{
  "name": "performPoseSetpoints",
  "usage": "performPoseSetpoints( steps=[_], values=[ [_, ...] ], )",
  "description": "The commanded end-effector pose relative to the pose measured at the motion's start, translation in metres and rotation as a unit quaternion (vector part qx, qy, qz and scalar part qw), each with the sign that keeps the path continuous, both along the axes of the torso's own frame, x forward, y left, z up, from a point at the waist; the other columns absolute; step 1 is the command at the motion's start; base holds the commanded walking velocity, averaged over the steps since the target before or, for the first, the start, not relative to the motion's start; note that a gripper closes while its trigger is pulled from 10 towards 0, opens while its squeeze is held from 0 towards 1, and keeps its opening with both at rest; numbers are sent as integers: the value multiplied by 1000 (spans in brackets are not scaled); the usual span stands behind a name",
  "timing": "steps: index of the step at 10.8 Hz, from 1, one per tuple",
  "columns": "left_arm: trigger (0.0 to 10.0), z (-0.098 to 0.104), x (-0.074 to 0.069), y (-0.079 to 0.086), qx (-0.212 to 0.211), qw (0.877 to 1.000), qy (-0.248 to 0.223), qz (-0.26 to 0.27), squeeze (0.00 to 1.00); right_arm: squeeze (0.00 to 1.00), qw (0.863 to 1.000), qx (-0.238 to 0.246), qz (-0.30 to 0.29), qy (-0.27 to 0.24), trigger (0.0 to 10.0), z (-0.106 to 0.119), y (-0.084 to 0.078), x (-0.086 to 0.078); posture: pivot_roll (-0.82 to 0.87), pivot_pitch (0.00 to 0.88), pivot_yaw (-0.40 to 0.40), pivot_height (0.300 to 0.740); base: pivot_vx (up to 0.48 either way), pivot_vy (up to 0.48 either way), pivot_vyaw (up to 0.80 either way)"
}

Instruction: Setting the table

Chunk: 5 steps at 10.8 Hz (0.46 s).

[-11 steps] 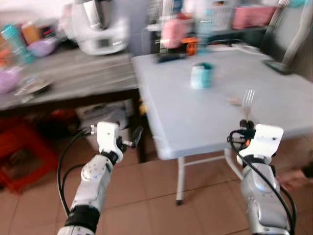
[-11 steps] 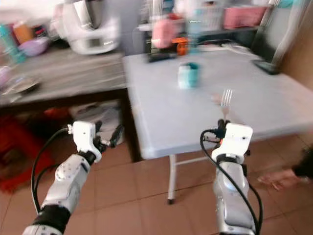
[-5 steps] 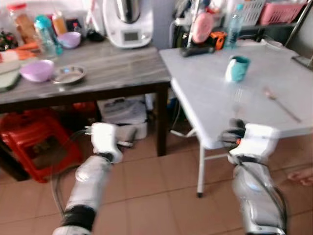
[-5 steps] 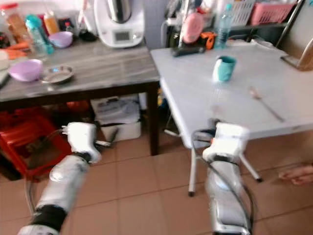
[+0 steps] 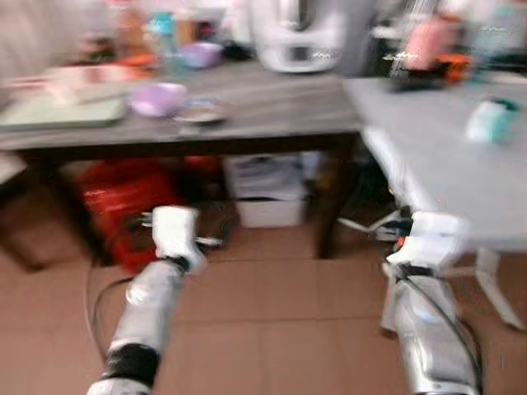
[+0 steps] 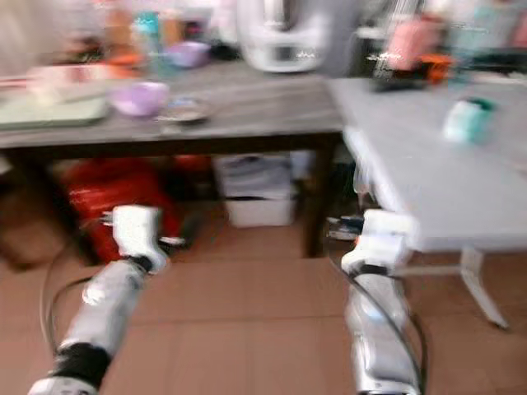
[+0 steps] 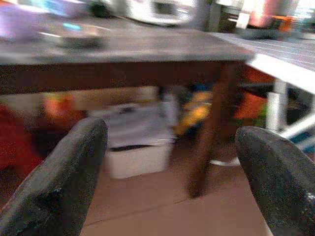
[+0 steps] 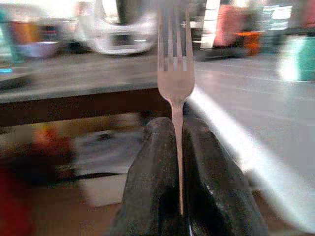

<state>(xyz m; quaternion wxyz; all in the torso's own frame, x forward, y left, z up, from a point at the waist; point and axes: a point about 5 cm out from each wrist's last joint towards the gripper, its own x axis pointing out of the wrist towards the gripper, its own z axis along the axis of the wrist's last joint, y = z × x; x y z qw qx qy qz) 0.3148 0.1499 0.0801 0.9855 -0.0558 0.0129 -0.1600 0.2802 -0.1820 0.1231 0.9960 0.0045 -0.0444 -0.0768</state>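
Left gripper [image 7: 170, 177] jaws wide apart, facing dark table [image 7: 123, 51].

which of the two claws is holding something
The right claw: its fingers are shut on the handle of a fork, tines pointing up. The left claw is spread wide open with nothing between its fingers.

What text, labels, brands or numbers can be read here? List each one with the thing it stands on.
None can be read: the pictures are blurred by motion.
White appliance on the dark wooden table: its small front panel is too blurred to read.
Bottles and jars at the back of that table: labels too blurred.
Teal mug on the white folding table: no marking to make out.
Fork held in the right gripper: no marking visible.
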Motion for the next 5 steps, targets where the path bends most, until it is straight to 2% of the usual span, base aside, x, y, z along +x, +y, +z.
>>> performPoseSetpoints(
  steps=[1,5],
  values=[
    [10000,1,0,-11,0,1000,-2,-18,0,0,1000,-6,-16,-11,10000,5,-9,-1,-35,0,51,740,0,386,550],
    [10000,0,0,-13,2,1000,-1,-19,0,0,1000,-6,-13,-11,10000,6,-7,0,-32,0,51,740,0,378,531]
  ],
)
